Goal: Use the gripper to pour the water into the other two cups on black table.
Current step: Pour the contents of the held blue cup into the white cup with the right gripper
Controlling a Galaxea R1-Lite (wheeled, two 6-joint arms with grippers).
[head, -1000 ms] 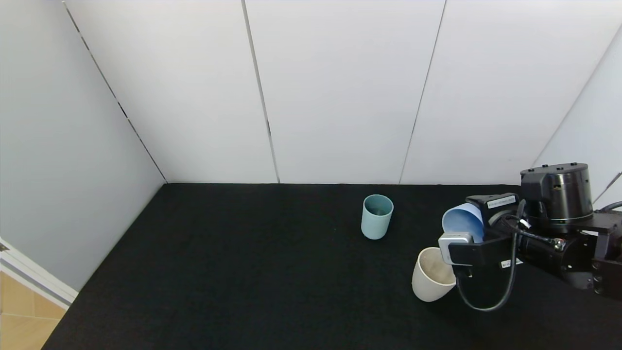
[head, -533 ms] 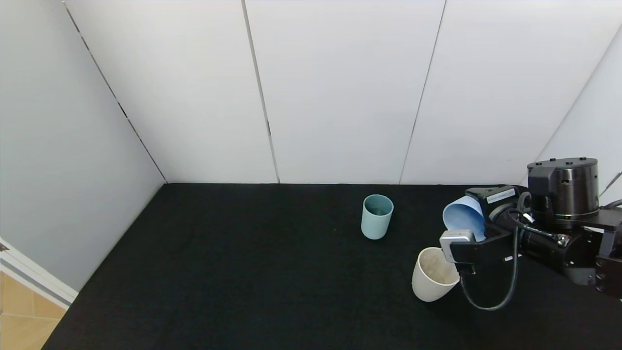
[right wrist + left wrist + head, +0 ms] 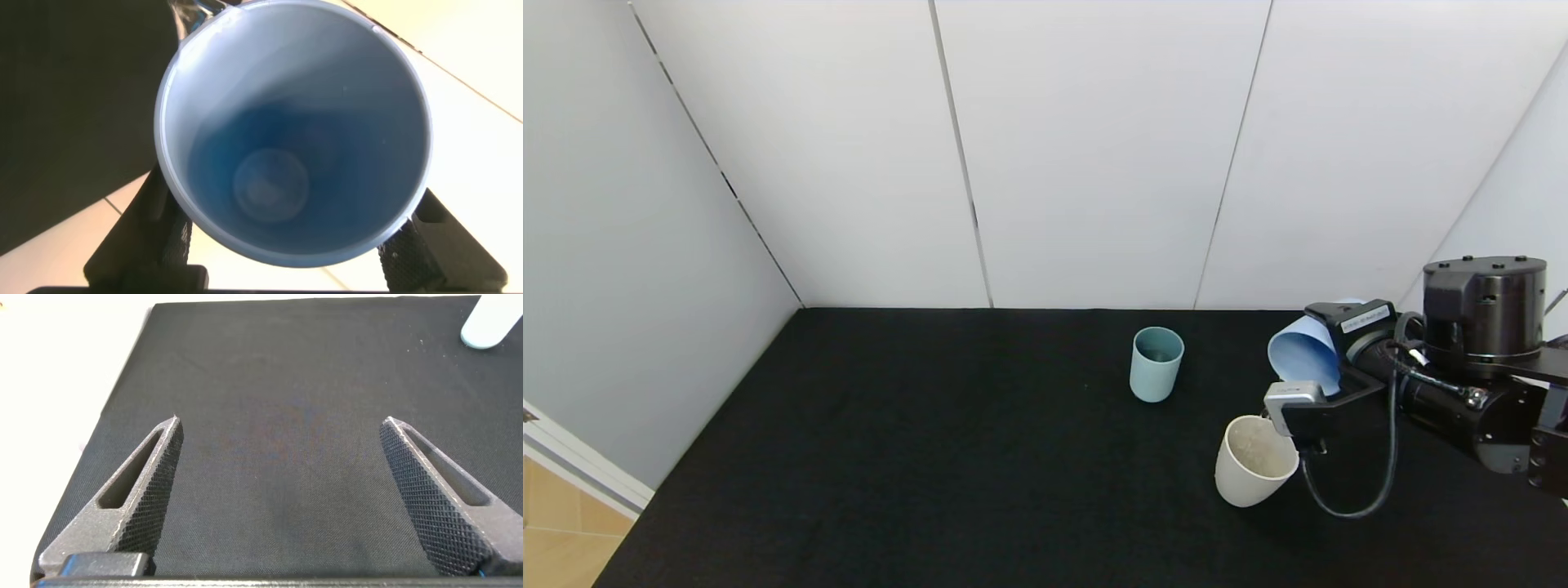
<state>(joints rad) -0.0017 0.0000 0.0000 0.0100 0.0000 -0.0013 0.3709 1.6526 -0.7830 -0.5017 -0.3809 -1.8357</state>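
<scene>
- Since 1 second ago, the right gripper point(image 3: 1327, 359) has lifted slightly, carrying the light blue cup point(image 3: 1304, 354) with it; the cream-beige cup point(image 3: 1252, 461) and teal-green cup point(image 3: 1156, 363) have not moved.
- Its 2 fingers point(image 3: 155, 237) clamp the light blue cup from opposite sides of the wall, near the rim, as the right wrist view shows.
- That cup is tipped on its side: its long axis runs roughly level, mouth toward the right wrist camera, base away from it.
- Its mouth hangs above and just right of the cream-beige cup's rim, not touching it.
- Whether any water is left inside, I cannot tell.
- Both other cups stand upright on the black table point(image 3: 931, 457), mouths up, the teal-green one farther back and to the left, well apart from the cream-beige one.
- Left gripper point(image 3: 278, 498): fingers spread wide over bare tabletop, holding nothing.
</scene>
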